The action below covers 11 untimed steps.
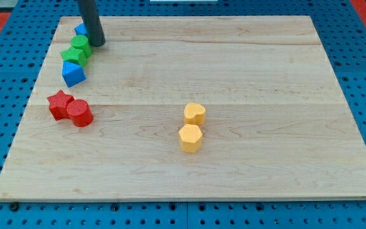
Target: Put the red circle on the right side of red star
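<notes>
Red circle (80, 113) touching red star (60, 104), at its lower right. My tip (98, 43) well above both, beside green blocks (77, 51). No claw fitted; bare rod only.

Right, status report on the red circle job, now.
My tip at the view's top left, beside the green blocks. Red circle touching red star, on its lower right. Nothing between tip and reds but the blue block.
</notes>
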Available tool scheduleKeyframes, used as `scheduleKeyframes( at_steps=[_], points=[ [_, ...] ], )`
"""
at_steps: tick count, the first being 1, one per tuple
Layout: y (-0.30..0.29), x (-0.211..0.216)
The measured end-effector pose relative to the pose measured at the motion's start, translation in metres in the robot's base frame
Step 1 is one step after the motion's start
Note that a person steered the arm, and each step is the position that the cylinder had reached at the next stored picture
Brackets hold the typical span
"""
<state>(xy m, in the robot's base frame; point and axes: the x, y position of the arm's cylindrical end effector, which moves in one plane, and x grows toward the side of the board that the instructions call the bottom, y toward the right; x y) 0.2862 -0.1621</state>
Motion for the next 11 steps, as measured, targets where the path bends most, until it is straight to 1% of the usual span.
scheduleKeyframes(
  at_steps=[1, 2, 3, 4, 5, 6, 7, 8, 9, 10, 11],
  points=[
    [0.035, 0.055],
    [0.033, 0.132],
    [0.001, 0.224],
    [-0.07, 0.245],
    [-0.067, 0.22],
    [-0.033, 0.212],
    [0.016, 0.198],
    [0.057, 0.193],
    [0.052, 0.185],
    [0.028, 0.179],
    [0.039, 0.163]
  ],
)
